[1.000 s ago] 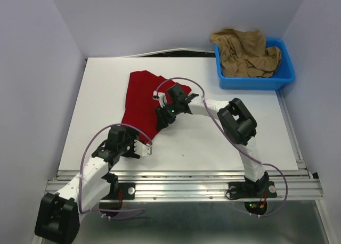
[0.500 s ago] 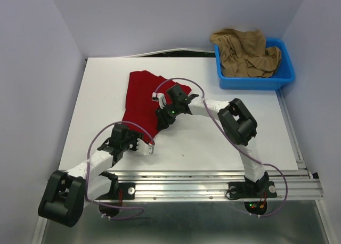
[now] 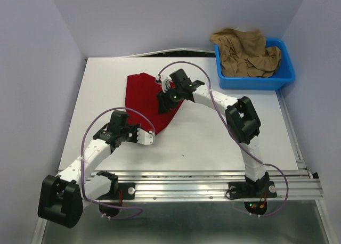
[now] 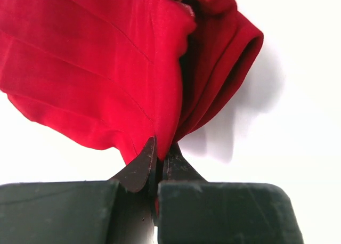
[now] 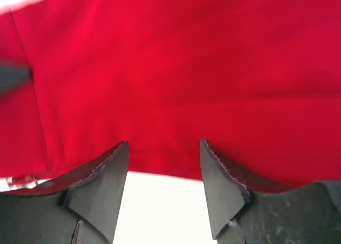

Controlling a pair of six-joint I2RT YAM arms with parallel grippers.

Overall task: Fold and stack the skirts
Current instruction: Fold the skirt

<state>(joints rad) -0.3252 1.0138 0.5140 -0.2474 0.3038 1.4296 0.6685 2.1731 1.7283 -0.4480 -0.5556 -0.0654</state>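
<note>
The fingers of the left gripper are shown pressed together on a narrow corner of the red skirt, the cloth pinched between their tips and gathered into loose hanging folds. This grip is judged to be meant for carrying the near end over the rest of the garment. The fingers of the right gripper are spread well apart with nothing held between them, and only red cloth and a strip of white table are seen beyond. Whether the fabric is touched by them cannot be told. They are placed over the skirt's right edge, probably so that the far part can be pinned or a second corner taken. From the overhead view the red skirt is seen spread on the far left-centre of the table, tapering to a point toward the left gripper. The fold is judged to be under way, not finished. The tan skirt is left crumpled in the blue bin at the far right corner, well apart from both arms and not yet handled.
</note>
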